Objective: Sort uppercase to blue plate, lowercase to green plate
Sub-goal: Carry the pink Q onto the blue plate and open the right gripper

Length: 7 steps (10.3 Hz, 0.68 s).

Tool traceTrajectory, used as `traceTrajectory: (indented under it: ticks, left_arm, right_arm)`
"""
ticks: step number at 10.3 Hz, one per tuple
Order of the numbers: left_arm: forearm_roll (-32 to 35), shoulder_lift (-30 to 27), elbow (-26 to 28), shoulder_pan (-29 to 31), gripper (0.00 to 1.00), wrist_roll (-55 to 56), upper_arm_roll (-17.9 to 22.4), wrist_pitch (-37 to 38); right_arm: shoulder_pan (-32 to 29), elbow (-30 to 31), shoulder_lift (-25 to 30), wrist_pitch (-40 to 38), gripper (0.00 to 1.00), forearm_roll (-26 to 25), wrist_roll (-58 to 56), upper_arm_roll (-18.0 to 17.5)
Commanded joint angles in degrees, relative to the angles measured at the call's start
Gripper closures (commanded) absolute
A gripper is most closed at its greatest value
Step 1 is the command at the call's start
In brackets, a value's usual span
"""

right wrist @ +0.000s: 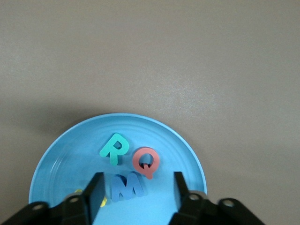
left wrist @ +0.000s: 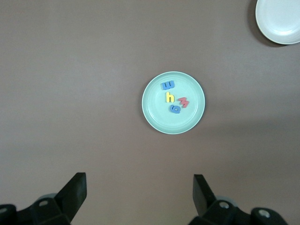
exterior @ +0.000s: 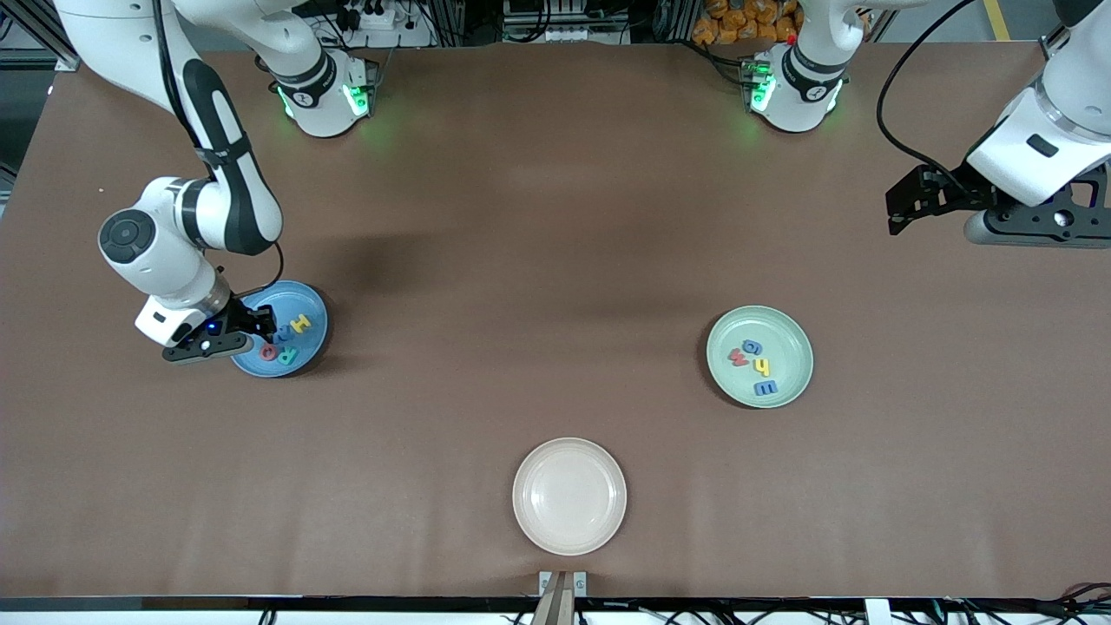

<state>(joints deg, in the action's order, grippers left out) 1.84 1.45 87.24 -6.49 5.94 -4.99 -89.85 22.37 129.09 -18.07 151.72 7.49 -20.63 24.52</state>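
Note:
The blue plate [exterior: 252, 365] lies toward the right arm's end of the table and holds the uppercase letters: yellow H [exterior: 300, 324], teal R [exterior: 289, 355], red Q [exterior: 268, 351] and blue M [right wrist: 126, 186]. My right gripper [exterior: 267, 328] hovers low over this plate, open. In the right wrist view the right gripper [right wrist: 138, 176] straddles the M, which lies flat with a gap to each finger. The green plate [exterior: 792, 345] holds the lowercase letters: blue g [exterior: 752, 346], red w [exterior: 739, 357], yellow h [exterior: 761, 366] and blue m [exterior: 765, 388]. My left gripper [exterior: 903, 207] waits open, up in the air.
A cream plate [exterior: 568, 495] sits near the table's front edge, between the two coloured plates. In the left wrist view the green plate [left wrist: 187, 123] shows well below the left gripper [left wrist: 139, 178], with the cream plate [left wrist: 281, 18] at a corner.

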Motion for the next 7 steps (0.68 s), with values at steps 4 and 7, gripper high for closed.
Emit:
traceTrajectory:
  ticks: [4, 7]
  left_arm:
    - [-0.6, 0.2, -0.9, 0.3, 0.0, -0.5, 0.0, 1.0]
    - [-0.6, 0.2, -0.9, 0.3, 0.0, -0.5, 0.0, 1.0]
  right_arm:
    - [-1.1, -9.7, 6.0, -19.8, 0.19, 3.8, 5.2, -1.3]
    - [-1.8, -26.5, 6.1, -35.1, 0.15, 3.8, 12.7, -1.3]
